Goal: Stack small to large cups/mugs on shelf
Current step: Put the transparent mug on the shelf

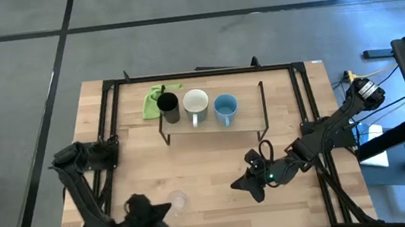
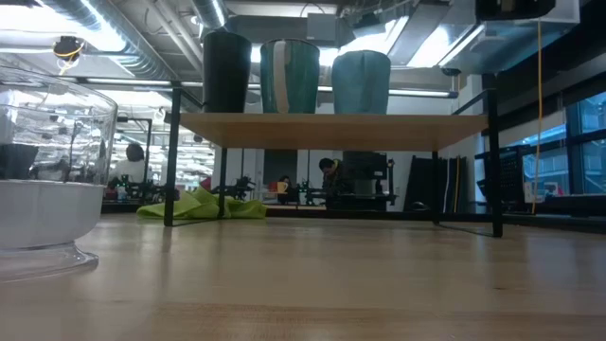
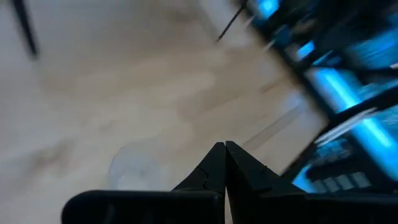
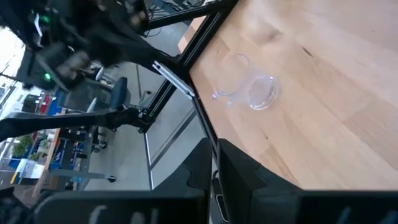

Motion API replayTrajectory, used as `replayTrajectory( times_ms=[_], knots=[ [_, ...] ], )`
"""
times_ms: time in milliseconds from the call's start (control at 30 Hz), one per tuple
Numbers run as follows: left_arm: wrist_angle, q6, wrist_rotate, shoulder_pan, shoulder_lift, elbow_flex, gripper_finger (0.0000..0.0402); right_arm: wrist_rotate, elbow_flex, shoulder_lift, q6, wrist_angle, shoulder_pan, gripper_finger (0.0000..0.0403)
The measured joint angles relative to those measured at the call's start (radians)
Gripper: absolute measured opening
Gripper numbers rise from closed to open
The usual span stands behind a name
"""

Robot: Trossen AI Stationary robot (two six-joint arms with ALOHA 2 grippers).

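Observation:
On the shelf (image 1: 244, 125) a black cup (image 1: 169, 106), a teal mug with a white inside (image 1: 195, 105) and a light blue mug (image 1: 226, 108) stand in a row; the low view shows the black cup (image 2: 226, 72), the teal mug (image 2: 290, 76) and the blue mug (image 2: 361, 82) upright on the board (image 2: 331, 130). The clear cup (image 1: 176, 201) stands on the table near its near edge, large in the low view (image 2: 45, 189). My left gripper (image 1: 158, 209) is shut just left of the clear cup (image 3: 134, 171). My right gripper (image 1: 253, 185) is shut over the table, right of the clear cup (image 4: 250, 91).
A green cloth (image 1: 158, 99) lies at the left end of the shelf, also seen under the shelf board in the low view (image 2: 202, 206). A black frame (image 1: 198, 73) runs around the tabletop. Bare wood lies between the shelf and the near edge.

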Motion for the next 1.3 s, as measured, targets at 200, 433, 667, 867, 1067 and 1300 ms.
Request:
replayTrajectory(
  times_ms=[200,433,667,867,1067,1300],
  knots=[
    [-0.044,0.062,-0.414,-0.130,-0.053,-0.001,0.0000,-0.039,0.000,0.000,-0.003,0.000,-0.020,0.0029],
    [0.001,0.164,0.081,-0.180,-0.119,0.000,0.0000,-0.103,0.000,0.000,-0.015,-0.013,-0.061,0.0029],
    [0.002,0.313,0.279,-0.181,-0.122,-0.055,0.0000,-0.180,0.000,0.000,-0.026,-0.012,-0.109,0.0029],
    [0.123,0.312,0.303,-0.199,-0.121,-0.277,0.0000,-0.100,0.000,0.000,0.030,0.039,-0.080,0.0029],
    [0.385,0.432,0.227,-0.216,-0.121,-0.486,0.0000,0.102,0.008,0.000,-0.061,0.123,0.028,0.0028],
    [0.471,0.498,0.175,-0.219,-0.121,-0.657,0.0000,0.275,0.090,0.000,-0.106,0.110,0.110,0.0028]
  ],
)
